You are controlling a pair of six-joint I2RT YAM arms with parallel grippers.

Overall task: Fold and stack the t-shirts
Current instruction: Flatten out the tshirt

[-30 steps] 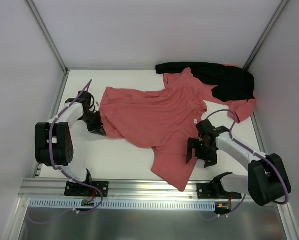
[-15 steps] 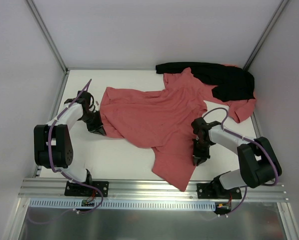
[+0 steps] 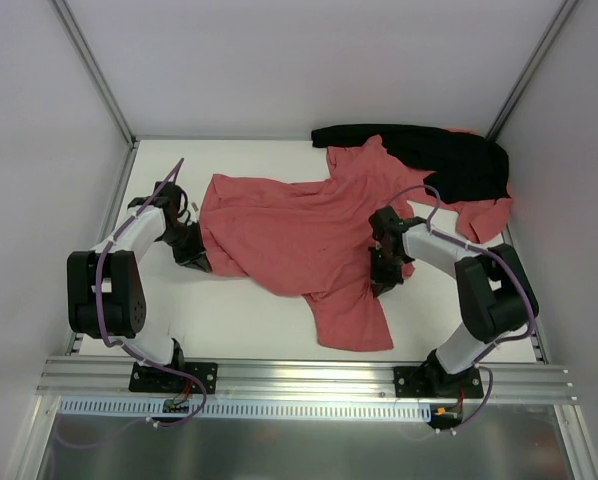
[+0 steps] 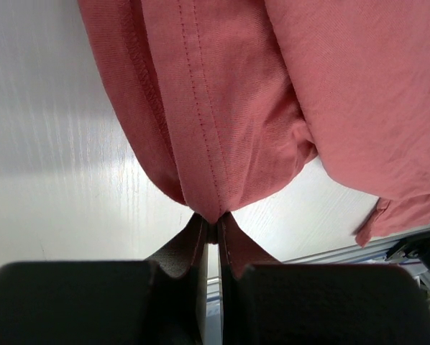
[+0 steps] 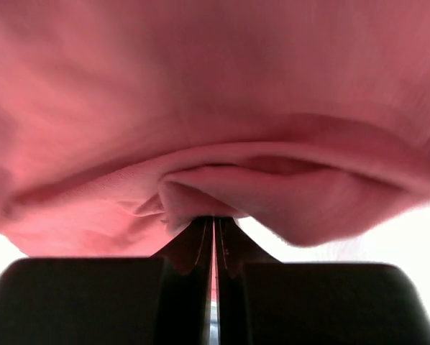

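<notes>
Salmon-red short-sleeved t-shirt of thin soft cloth [image 3: 299,235], lying rumpled across the middle of the white tabletop [image 3: 239,320], just beside a black garment [image 3: 449,160] at the far right. Left jaws pinched shut on a stitched hem fold at its left edge; right jaws clamped on a bunched ridge at its right side. Expect light, limp, stretchy cloth: grip at hems and seams, lift gently, avoid dragging.

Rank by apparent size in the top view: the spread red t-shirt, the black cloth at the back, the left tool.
Largest: the spread red t-shirt.
Next: the black cloth.
Smallest: the left tool, by far.
</notes>
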